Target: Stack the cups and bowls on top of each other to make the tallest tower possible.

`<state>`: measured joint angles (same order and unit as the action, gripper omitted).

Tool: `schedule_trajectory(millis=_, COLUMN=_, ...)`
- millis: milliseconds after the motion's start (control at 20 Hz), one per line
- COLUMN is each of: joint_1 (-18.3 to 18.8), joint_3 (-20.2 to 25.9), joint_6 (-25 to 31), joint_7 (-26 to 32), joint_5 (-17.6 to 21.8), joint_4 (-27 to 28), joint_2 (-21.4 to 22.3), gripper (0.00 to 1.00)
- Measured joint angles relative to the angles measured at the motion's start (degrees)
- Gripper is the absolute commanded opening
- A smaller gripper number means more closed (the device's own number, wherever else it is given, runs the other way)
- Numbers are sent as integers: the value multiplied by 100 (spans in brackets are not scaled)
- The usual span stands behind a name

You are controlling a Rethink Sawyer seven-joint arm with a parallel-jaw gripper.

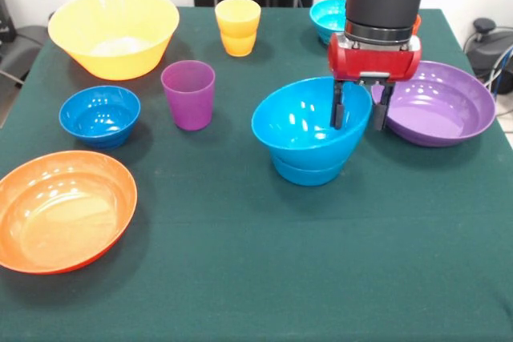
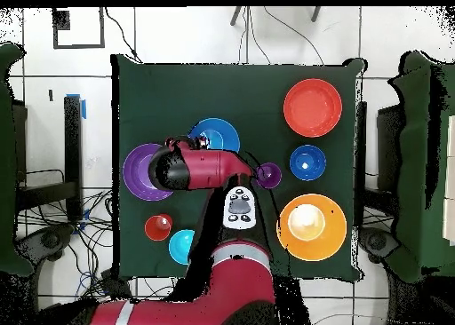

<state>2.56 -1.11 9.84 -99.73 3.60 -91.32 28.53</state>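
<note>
Tower (image 1: 311,135) building is only at its start: near the middle of the green table (image 1: 240,278), 1 mid-blue bowl sits tilted inside a second mid-blue bowl (image 1: 306,172), and this pair is the only stack that I can see. The gripper (image 1: 359,111) hangs over the right rim of the tilted upper bowl, with 1 finger inside the bowl and 1 outside, so the rim is between them; they are slightly apart, and I judge that it grips or is just about to grip this rim. Everything else stands alone and is left to stack. I count 7 bowls: the 2 mid-blue ones, 1 large yellow bowl (image 1: 114,33), 1 wide orange bowl (image 1: 62,210), 1 wide purple bowl (image 1: 439,103), 1 small dark blue bowl (image 1: 99,115) and 1 small cyan bowl (image 1: 329,18). I count 3 cups: 1 purple cup (image 1: 188,94), 1 yellow cup (image 1: 237,26), and 1 orange cup (image 2: 158,226), which the arm mostly hides in the front view.
</note>
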Motion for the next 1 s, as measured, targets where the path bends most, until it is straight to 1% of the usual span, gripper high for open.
schedule_trajectory(millis=550, joint_1=-55, joint_3=-172, joint_6=-251, joint_7=0, joint_5=1, joint_4=2, joint_2=-1, gripper=100)
schedule_trajectory(millis=1000, joint_1=-58, joint_3=-215, joint_6=-256, joint_7=0, joint_5=0, joint_4=4, joint_2=-16, gripper=100)
